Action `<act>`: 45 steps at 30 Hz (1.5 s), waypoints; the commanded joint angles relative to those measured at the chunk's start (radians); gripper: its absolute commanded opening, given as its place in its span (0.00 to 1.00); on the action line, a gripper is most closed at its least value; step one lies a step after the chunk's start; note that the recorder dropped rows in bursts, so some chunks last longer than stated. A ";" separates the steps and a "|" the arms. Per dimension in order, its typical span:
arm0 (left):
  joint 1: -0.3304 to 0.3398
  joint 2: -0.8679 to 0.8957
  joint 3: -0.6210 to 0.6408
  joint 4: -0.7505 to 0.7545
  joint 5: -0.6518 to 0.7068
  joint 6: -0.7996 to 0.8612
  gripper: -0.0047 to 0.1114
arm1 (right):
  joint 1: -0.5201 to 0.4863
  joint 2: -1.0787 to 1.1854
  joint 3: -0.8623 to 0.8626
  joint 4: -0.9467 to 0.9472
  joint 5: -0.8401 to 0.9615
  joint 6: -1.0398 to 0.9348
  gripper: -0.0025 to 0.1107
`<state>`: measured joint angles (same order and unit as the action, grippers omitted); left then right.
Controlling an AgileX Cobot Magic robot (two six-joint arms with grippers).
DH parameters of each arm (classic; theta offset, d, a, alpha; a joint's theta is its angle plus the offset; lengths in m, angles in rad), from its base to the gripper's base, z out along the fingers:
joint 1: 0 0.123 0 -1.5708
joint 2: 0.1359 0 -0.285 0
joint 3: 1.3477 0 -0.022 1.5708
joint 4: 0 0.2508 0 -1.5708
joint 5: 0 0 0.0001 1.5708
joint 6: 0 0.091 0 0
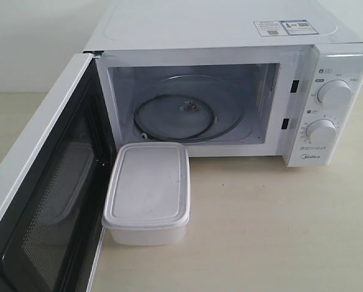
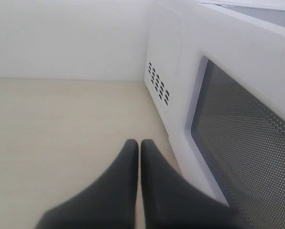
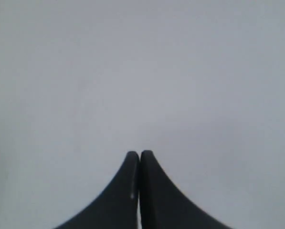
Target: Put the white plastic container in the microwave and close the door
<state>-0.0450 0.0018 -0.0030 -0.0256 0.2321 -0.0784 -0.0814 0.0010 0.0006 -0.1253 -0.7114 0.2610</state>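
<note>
The container (image 1: 146, 193) sits upright on the desk (image 1: 266, 231) with its lid on, just in front of the microwave (image 1: 230, 27) opening and close beside the inner face of the open door (image 1: 41, 201). Neither of my wrist cameras sees it. It lies beyond the door from my left gripper (image 2: 140, 143), and I cannot place it against my right gripper (image 3: 140, 153), which faces only a blank pale surface.

I judge it to be light. Its thin plastic walls look likely to flex under a squeeze, the skin looks smooth and slippery, and the lid could pop if I pinch from above. I cannot tell whether anything is inside. I would take it across its narrow width, fingers on the two long walls just under the rim, so the lip stops it sliding down.

Its long axis runs from the near desk edge toward the cavity. One short end points at the turntable (image 1: 180, 109), turned only slightly off square, so a straight push or a lift forward should carry it in.

Both grippers have their fingers pressed together with nothing between them. The door's outer mesh window stands just beside my left gripper, so that arm looks well placed to swing it closed later.
</note>
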 commanded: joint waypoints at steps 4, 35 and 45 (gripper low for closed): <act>0.003 -0.002 0.003 -0.002 0.000 -0.007 0.07 | -0.008 0.006 -0.296 0.026 0.173 0.098 0.02; 0.003 -0.002 0.003 -0.002 0.000 -0.007 0.07 | 0.209 1.520 -0.800 1.483 1.684 -1.280 0.02; 0.003 -0.002 0.003 -0.002 0.000 -0.007 0.07 | 0.209 1.806 -0.888 1.622 1.715 -1.459 0.02</act>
<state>-0.0450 0.0018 -0.0030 -0.0256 0.2321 -0.0784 0.1290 1.7515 -0.8554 1.4648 0.9698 -1.1500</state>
